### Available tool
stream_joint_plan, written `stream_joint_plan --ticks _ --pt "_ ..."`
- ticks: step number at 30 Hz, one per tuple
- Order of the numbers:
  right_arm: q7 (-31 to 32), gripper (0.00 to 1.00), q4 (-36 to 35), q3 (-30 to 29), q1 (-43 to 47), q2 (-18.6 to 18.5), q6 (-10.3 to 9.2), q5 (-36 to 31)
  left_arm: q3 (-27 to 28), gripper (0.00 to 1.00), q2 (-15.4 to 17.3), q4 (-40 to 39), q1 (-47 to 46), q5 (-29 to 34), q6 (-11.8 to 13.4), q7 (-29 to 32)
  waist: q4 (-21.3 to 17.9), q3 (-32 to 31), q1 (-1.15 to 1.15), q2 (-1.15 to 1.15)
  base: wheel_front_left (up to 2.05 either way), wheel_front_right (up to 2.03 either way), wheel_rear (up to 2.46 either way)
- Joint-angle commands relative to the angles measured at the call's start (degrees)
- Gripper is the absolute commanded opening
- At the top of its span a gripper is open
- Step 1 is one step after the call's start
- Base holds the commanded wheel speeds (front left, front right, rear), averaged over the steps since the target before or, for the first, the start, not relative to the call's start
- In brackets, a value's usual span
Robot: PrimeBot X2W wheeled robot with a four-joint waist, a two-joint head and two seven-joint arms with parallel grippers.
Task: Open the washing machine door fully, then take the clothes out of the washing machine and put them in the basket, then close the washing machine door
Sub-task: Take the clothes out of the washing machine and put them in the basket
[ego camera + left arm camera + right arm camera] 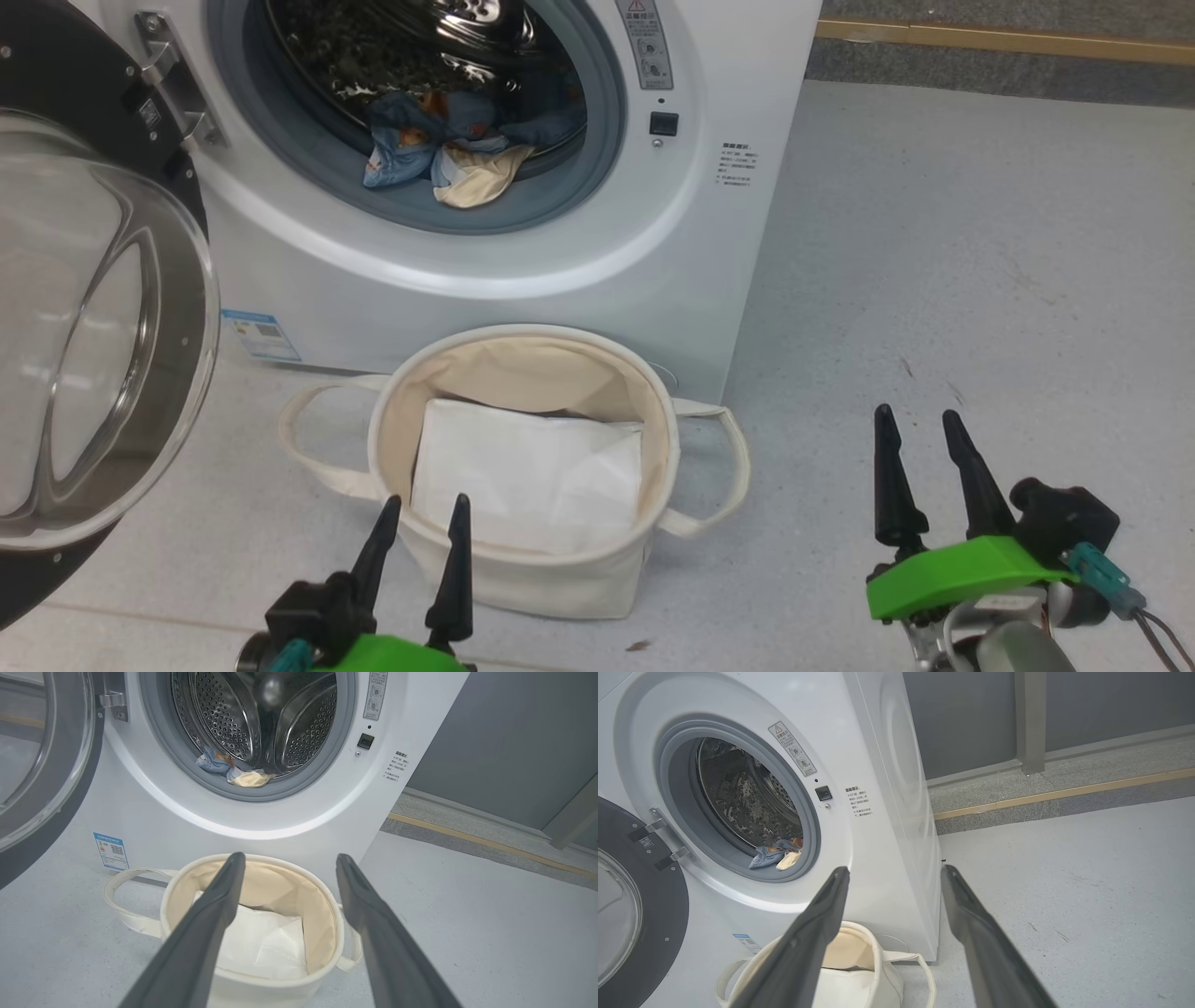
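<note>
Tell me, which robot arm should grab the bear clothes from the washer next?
Probably the left. The left gripper is open by the basket, lined up with the clothes in the drum mouth. The right gripper is open too, but off sideways, past the corner of the washing machine.

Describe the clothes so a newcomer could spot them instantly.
Find the white washing machine, door open. At the bottom of its drum mouth lie the clothes. Unlike the white sheet in the basket below, they are blue with orange print and cream cloth.
</note>
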Motion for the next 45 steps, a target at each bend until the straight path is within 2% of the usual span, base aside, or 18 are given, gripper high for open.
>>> stream_joint_plan --ticks 1,10,15,21,31,37,45 --pt "-0.7 1.0 -1.6 1.53 -2.24 0.28 0.02 0.17 1.56 1.0 0.02 -1.64 -2.64 0.62 -0.07 -0.75 -0.08 0.16 0.0 0.0 1.2 -0.89 -0.3" --pt "-0.7 1.0 -1.43 1.49 -2.51 0.28 0.02 0.19 1.75 1.0 0.01 -1.64 -2.93 0.44 -0.03 -0.75 -0.07 0.43 0.0 0.0 1.82 -1.51 -0.3" --pt "-0.7 1.0 -1.26 1.58 -2.61 0.28 0.02 0.15 2.58 1.0 0.01 -1.97 -3.12 0.91 1.42 -0.75 0.15 0.39 0.0 0.0 1.96 -1.91 -0.05" --pt "-0.7 1.0 -1.42 2.45 -2.55 0.28 0.02 0.31 3.18 1.0 0.01 -3.77 -2.72 1.69 1.84 -0.75 0.38 0.32 0.0 0.0 1.25 -1.25 0.0" --pt "-0.7 1.0 -1.71 4.18 -2.3 0.28 0.02 -0.04 3.21 1.0 0.01 -3.83 -2.49 2.53 2.08 -0.75 0.39 0.55 0.0 0.0 0.26 -0.26 0.0" --pt "-0.7 1.0 -2.13 7.16 -2.09 0.28 0.02 -1.12 3.92 1.0 0.08 -2.64 -4.58 5.33 3.04 -0.75 -0.37 2.28 0.0 0.0 0.0 0.0 0.0" --pt "-0.7 1.0 -3.83 8.93 -3.33 0.28 0.02 -0.67 5.46 1.0 3.44 2.47 -13.83 10.07 4.57 -0.75 -3.19 8.39 0.0 0.0 0.0 0.0 0.0"
